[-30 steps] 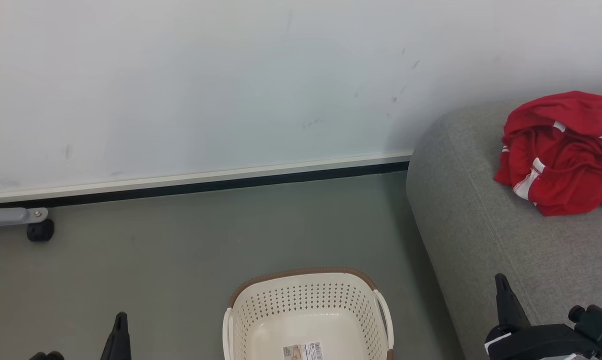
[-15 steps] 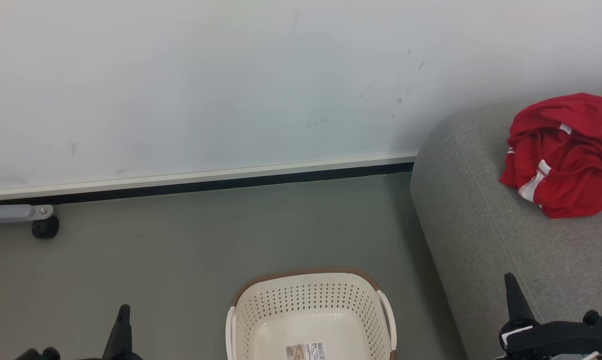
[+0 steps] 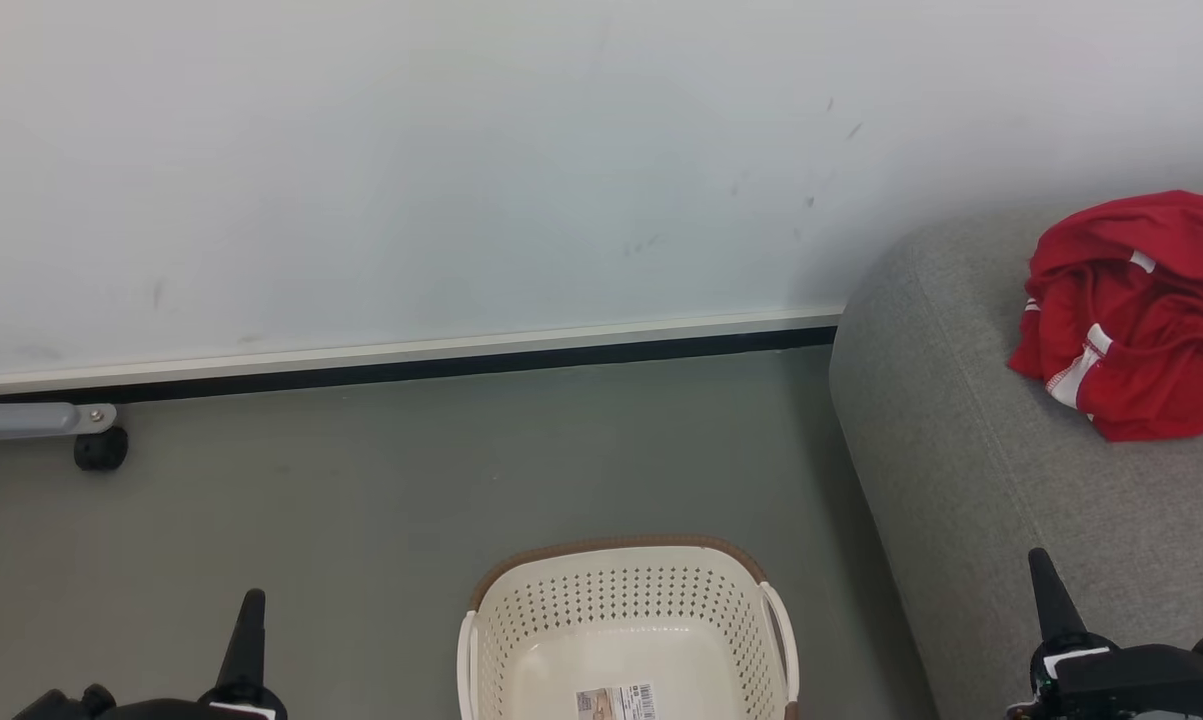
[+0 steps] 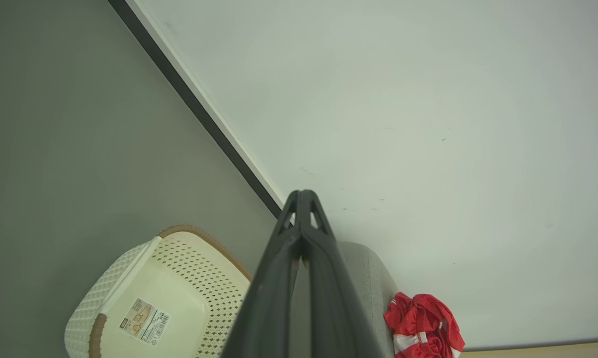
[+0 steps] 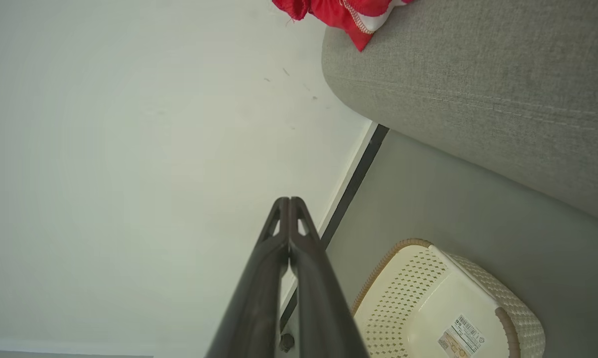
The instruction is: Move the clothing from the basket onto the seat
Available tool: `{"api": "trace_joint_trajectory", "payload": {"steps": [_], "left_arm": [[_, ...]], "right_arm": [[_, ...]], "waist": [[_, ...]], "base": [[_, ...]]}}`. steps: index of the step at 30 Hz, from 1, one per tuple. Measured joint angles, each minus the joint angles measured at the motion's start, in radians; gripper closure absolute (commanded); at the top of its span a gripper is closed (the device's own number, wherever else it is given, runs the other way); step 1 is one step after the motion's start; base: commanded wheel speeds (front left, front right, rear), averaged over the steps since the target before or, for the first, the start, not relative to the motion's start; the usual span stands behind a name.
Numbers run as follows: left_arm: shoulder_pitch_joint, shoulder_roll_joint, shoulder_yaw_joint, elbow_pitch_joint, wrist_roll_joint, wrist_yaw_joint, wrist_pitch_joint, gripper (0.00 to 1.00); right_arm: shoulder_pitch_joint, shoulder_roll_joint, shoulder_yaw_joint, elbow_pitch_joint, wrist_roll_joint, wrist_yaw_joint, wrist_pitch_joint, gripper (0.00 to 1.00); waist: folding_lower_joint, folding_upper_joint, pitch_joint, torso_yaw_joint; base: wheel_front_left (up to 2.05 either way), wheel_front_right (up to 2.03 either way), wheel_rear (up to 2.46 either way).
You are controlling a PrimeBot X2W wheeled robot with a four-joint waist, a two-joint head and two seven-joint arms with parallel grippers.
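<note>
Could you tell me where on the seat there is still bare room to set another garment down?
The seat is bare between its rounded end beside the floor and the clothing, and from the clothing forward to the right pincer. The crowded part is the back, where the clothing lies heaped.

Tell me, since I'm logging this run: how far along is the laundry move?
Done: the red clothing lies bunched on the grey seat, and the basket holds just its paper label. In hand: nothing; the left gripper and right gripper are both shut and empty. Left: seemingly nothing to move.
</note>
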Motion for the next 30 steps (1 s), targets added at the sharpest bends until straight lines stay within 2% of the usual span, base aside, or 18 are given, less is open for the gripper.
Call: {"api": "trace_joint_trajectory", "payload": {"steps": [26,30], "left_arm": [[-0.070,-0.036,0.055,0.046,-0.321,-0.061,0.093,1.00],[-0.077,-0.039,0.056,0.047,-0.344,-0.069,0.096,1.00]], "right_arm": [[-0.022,0.024,-0.113,0.040,0.349,0.063,0.081,1.00],[-0.031,0.025,-0.118,0.041,0.360,0.066,0.087,1.00]], "waist": [[0.0000,0.0000,0.000,0.023],[0.0000,0.0000,0.000,0.023]], "base": [[0.00,0.00,0.00],[0.00,0.00,0.00]]}}
